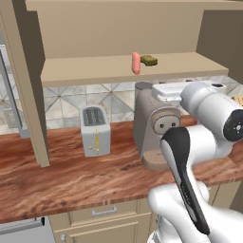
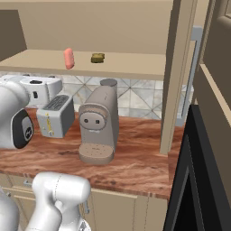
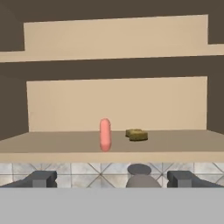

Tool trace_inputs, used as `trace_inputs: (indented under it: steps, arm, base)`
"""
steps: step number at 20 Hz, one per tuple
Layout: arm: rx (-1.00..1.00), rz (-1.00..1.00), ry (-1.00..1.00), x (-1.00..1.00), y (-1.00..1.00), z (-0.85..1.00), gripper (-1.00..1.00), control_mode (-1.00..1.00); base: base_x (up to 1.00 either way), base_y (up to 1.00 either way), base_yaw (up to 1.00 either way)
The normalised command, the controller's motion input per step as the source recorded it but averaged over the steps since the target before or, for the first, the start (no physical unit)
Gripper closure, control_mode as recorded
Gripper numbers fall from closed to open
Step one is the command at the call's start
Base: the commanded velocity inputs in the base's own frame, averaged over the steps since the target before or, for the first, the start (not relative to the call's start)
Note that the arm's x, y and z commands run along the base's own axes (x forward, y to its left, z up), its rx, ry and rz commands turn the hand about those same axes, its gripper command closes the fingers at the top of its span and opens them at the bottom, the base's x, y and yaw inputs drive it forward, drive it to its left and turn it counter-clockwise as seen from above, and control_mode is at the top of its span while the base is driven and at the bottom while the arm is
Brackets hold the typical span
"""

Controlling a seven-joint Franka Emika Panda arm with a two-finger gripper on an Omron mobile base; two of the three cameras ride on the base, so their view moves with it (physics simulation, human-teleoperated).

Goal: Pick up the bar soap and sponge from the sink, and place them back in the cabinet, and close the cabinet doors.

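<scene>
The salmon-pink bar soap (image 1: 136, 63) (image 2: 68, 58) (image 3: 105, 134) stands on its edge on the bottom board of the tan cabinet (image 1: 95, 71) (image 2: 135, 67). The mustard-yellow sponge (image 1: 149, 60) (image 2: 97, 57) (image 3: 137, 134) lies just to its right, a little further back. Both cabinet doors stand swung open: the left door (image 1: 29, 95) and the right door (image 2: 179, 76) are seen edge-on. My gripper (image 3: 113, 179) is open and empty, set back from the cabinet front and facing the soap, slightly below shelf level. The sink is out of view.
A taupe coffee machine (image 1: 154, 128) (image 2: 99, 124) and a silver toaster (image 1: 95, 130) (image 2: 55, 116) stand on the wooden counter (image 1: 71, 175) below the cabinet. A tall black appliance (image 2: 198, 180) is at the right. My white forearm (image 1: 209, 107) hangs in front of the coffee machine.
</scene>
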Motion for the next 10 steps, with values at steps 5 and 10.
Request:
trace_inputs:
  steps: [5, 10]
  arm:
    - [0.00, 0.00, 0.00, -0.30, 0.00, 0.22, -1.00, -1.00]
    - [0.00, 0.00, 0.00, -0.34, -0.01, 0.18, -1.00, -1.00]
  base:
    - [0.00, 0.00, 0.00]
    - [0.00, 0.00, 0.00]
